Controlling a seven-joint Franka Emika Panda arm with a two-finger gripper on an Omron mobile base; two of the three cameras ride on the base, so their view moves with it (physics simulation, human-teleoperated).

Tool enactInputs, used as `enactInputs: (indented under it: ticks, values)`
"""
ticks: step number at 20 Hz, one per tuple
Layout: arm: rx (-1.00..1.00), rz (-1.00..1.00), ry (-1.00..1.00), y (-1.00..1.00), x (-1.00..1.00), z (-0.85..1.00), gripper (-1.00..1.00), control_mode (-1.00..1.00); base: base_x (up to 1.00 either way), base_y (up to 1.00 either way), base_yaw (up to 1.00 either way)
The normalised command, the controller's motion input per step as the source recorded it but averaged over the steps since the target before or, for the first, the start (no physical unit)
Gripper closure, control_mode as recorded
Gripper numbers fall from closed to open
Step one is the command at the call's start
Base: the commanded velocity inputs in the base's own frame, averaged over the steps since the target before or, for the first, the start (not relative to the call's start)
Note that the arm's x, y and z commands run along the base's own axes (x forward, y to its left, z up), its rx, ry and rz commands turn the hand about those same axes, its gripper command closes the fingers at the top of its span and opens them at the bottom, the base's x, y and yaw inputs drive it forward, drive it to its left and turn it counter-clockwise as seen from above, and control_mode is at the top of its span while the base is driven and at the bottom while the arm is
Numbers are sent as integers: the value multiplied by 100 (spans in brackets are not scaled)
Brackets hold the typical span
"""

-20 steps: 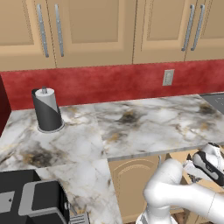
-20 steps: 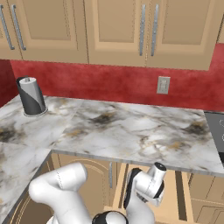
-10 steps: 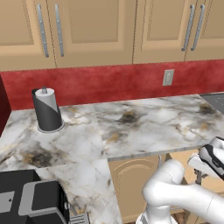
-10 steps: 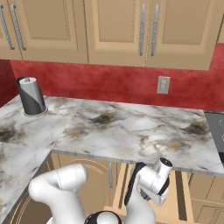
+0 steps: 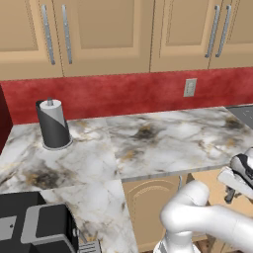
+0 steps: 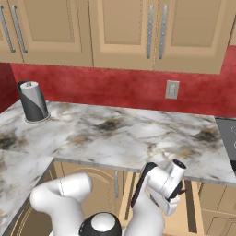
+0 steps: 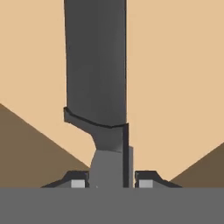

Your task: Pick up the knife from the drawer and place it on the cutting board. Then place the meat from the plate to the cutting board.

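The gripper [image 7: 111, 181] is raised above the open drawer [image 7: 175, 65], its 2 jaws tight against the knife [image 7: 96, 78], which runs straight ahead of them. To either side of the jaws the tan drawer floor lies bare. Beyond the jaws is the marble counter [image 6: 138, 133] edge. Far off on that counter stands 1 paper towel roll [image 5: 53, 124].

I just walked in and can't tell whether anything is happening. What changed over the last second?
The end effector, shut on the knife, rose and moved rightward in front of the counter edge, over the open drawer. The paper towel roll, outlet and cabinets stayed as they were.
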Motion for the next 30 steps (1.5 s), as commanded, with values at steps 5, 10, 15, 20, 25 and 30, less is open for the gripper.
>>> enactInputs:
  ticks: [5, 10, 15, 20, 25, 30]
  values:
    - [0, -23, 9, 0, -25, 45, 100, -100, 0, 0, 0]
    - [0, -24, 4, 0, -41, 38, 100, -100, 0, 0, 0]
    - [0, -23, 1, 6, -48, 37, 100, -100, 0, 0, 0]
    - [0, -20, 0, 30, -32, 51, 100, -100, 0, 0, 0]
    - [-1, -18, 0, 31, -19, 58, 100, -100, 0, 0, 0]
    - [-2, -17, 0, 27, -23, 63, 100, -100, 0, 0, 0]
